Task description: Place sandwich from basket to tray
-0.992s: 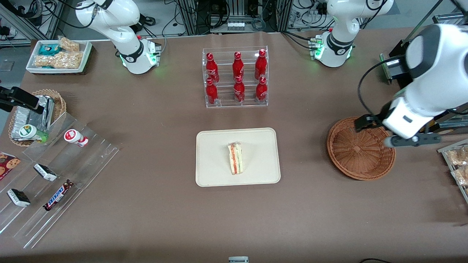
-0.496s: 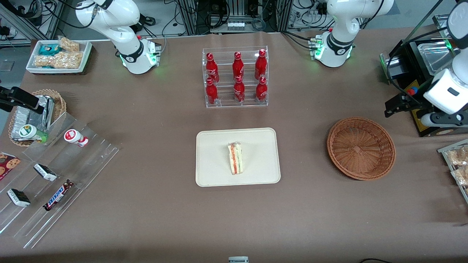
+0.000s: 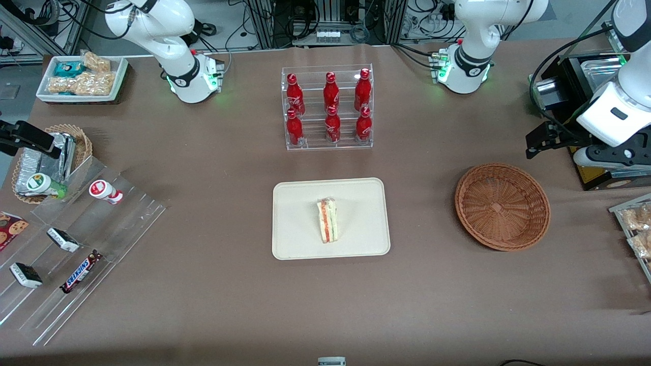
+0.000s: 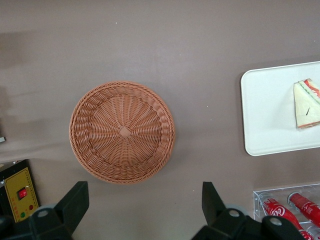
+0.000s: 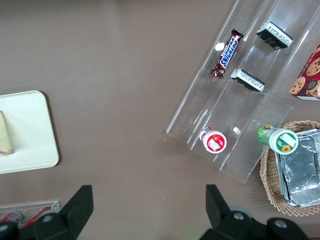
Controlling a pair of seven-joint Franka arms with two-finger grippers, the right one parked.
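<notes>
The sandwich point(image 3: 328, 221), a pale wedge with red and green filling, lies on the cream tray point(image 3: 356, 203) in the middle of the table. It also shows in the left wrist view, where the sandwich point(image 4: 307, 97) rests on the tray point(image 4: 265, 110). The reddish-brown wicker basket point(image 3: 502, 206) stands empty beside the tray, toward the working arm's end. My gripper point(image 3: 602, 156) hangs high over the table, a little farther from the front camera than the basket point(image 4: 122, 131). The gripper point(image 4: 144, 205) is open, its fingers point(image 4: 75, 200) spread wide with nothing between them.
A clear rack of red bottles point(image 3: 328, 109) stands farther from the front camera than the tray. A black box with a yellow label point(image 4: 20, 195) sits under my arm. A snack tray point(image 3: 635, 229) is at the table's edge. Acrylic racks point(image 3: 76, 244) lie toward the parked arm's end.
My gripper has left the air over the basket's rim, moving toward the working arm's end and farther from the front camera. The sandwich, tray and basket stay put.
</notes>
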